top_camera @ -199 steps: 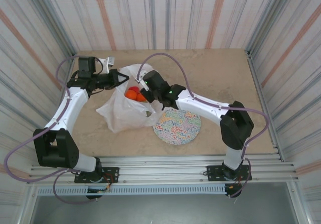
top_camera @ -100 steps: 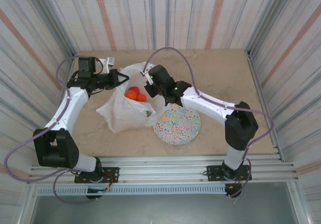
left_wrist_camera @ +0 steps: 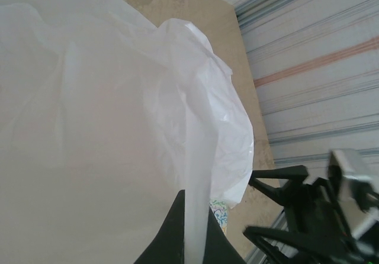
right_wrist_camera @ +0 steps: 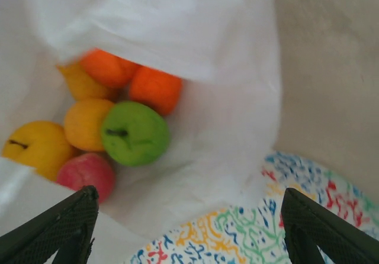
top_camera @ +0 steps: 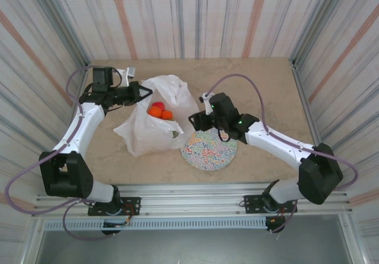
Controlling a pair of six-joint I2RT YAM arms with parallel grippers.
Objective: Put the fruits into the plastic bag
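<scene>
"What's happening from the overhead camera?"

"The right gripper [top_camera: 194, 121] is backing out. Half a second ago it was over the mouth of the plastic bag [top_camera: 148, 135]; now it's hanging above the far-left rim of the speckled plate [top_camera: 216, 157], and I'm seeing no fruit on that plate. The fruits [top_camera: 159, 110] are sitting inside the bag, which is lying left of the middle of the table [top_camera: 260, 86], nearer its far edge than the plate is. The left gripper [top_camera: 141, 93] is still holding the bag's far-left lip up, unmoved."

"Is the left wrist camera confirming that hold?"

"Yes. Its fingers [left_wrist_camera: 172, 231] are pinching a fold of the white film, and a thin strip is running up between them."

"And the right wrist camera?"

"Its fingers [right_wrist_camera: 56, 228] are spread wide with nothing between them. It's looking straight into the bag: a green apple [right_wrist_camera: 133, 132], two oranges [right_wrist_camera: 155, 89], three yellow-orange ones and a pinkish-red one, all huddling together. I'm reading this as the last drop being done, so the loading looks finished, unless something is hiding under a fold."
</scene>
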